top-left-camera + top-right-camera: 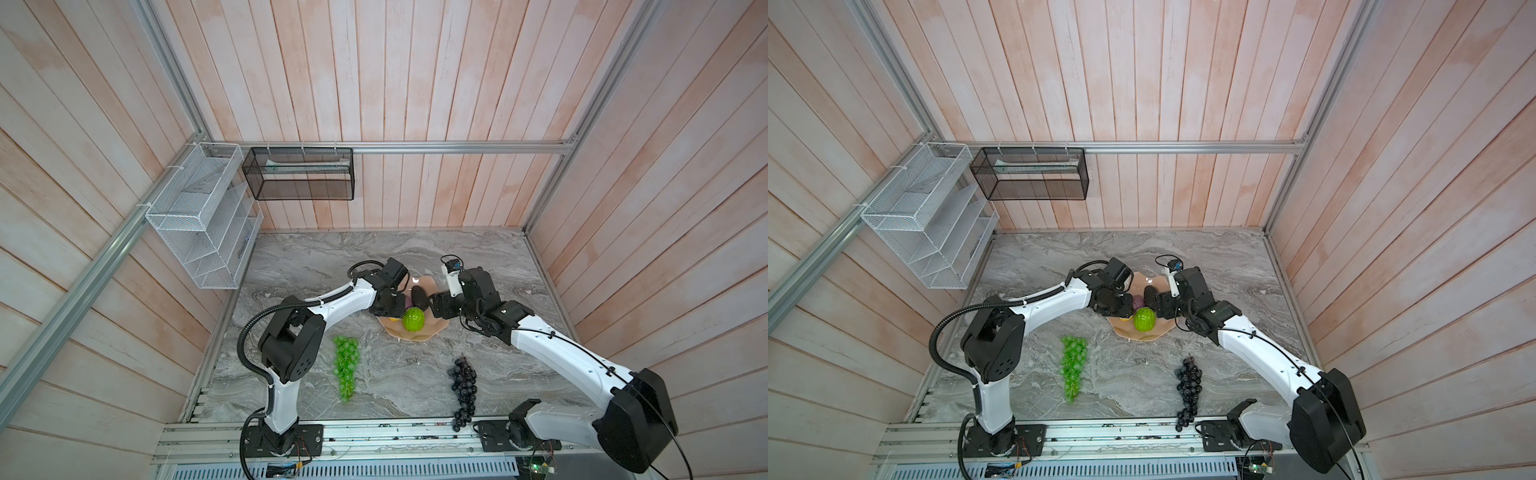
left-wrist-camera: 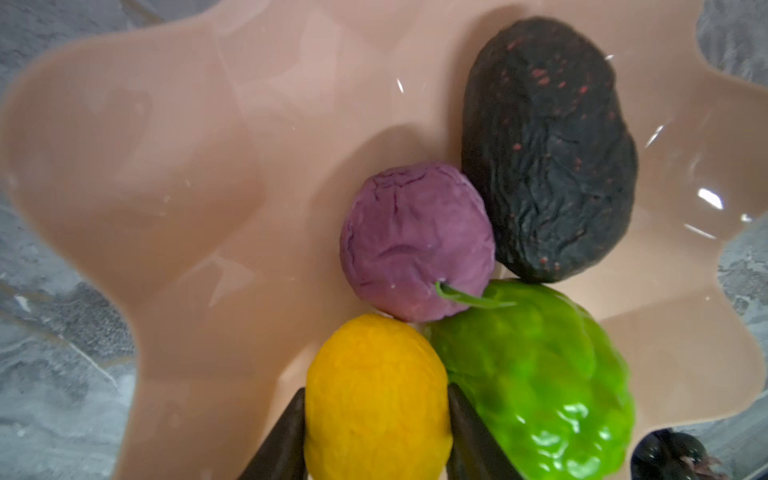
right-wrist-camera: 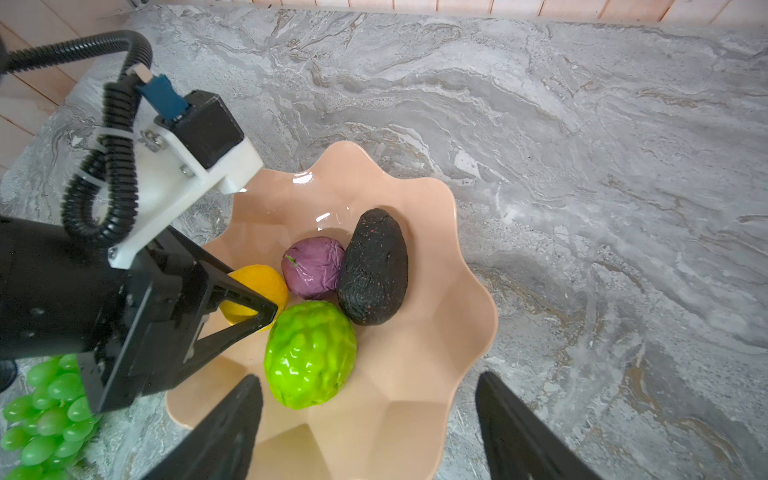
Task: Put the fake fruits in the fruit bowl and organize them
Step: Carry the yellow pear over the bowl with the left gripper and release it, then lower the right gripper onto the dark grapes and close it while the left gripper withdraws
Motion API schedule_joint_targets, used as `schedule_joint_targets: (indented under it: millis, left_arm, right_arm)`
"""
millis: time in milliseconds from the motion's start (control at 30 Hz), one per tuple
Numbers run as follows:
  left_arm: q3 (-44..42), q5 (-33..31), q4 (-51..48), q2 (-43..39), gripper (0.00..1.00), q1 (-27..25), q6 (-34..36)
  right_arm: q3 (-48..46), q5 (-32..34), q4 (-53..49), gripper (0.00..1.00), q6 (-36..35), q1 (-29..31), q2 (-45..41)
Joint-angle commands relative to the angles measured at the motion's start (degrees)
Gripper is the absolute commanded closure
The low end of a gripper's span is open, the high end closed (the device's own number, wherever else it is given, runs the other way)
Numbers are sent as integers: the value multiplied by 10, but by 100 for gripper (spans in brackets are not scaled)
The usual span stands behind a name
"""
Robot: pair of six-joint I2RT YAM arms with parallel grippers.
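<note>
The peach-pink fruit bowl (image 3: 415, 374) (image 1: 419, 336) holds the blackish avocado (image 3: 374, 266), the purple bumpy fruit (image 3: 313, 268) and the bumpy lime-green fruit (image 3: 309, 353) (image 1: 413, 319), all touching. My left gripper (image 2: 377, 390) reaches into the bowl from the left and is shut on the yellow lemon (image 2: 376, 399) (image 3: 262, 282), which sits against the purple and green fruits. My right gripper (image 3: 369, 378) hangs open over the bowl's right rim, holding nothing. On the table in front lie the green grape bunch (image 1: 346, 365) and the dark grape bunch (image 1: 463, 390).
A white wire rack (image 1: 199, 216) hangs on the left wall and a black mesh basket (image 1: 299, 174) on the back wall. Wooden walls close in the marble table (image 1: 478, 257) on three sides. An aluminium rail (image 1: 374, 434) runs along the front.
</note>
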Motion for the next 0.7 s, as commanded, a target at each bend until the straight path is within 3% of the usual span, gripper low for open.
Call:
schedule_joint_targets:
  millis: [0,67,367,667]
  left_arm:
    - [-2,9,17,3,53,1,-3]
    - [-4,7,17,1,46,1,-3]
    - [-8,1,12,-29,31,1,4]
    - [-30,-4,7,-95,30,1,5]
  right_arm:
    - [-7,-9,-11,19,-10,-4,-10]
    - [-8,-8,-10,19,-9,-5,-11]
    - [-12,-10,-19,17,0,-5,-22]
    - [-24,-4,-52,18,28,-6,-58]
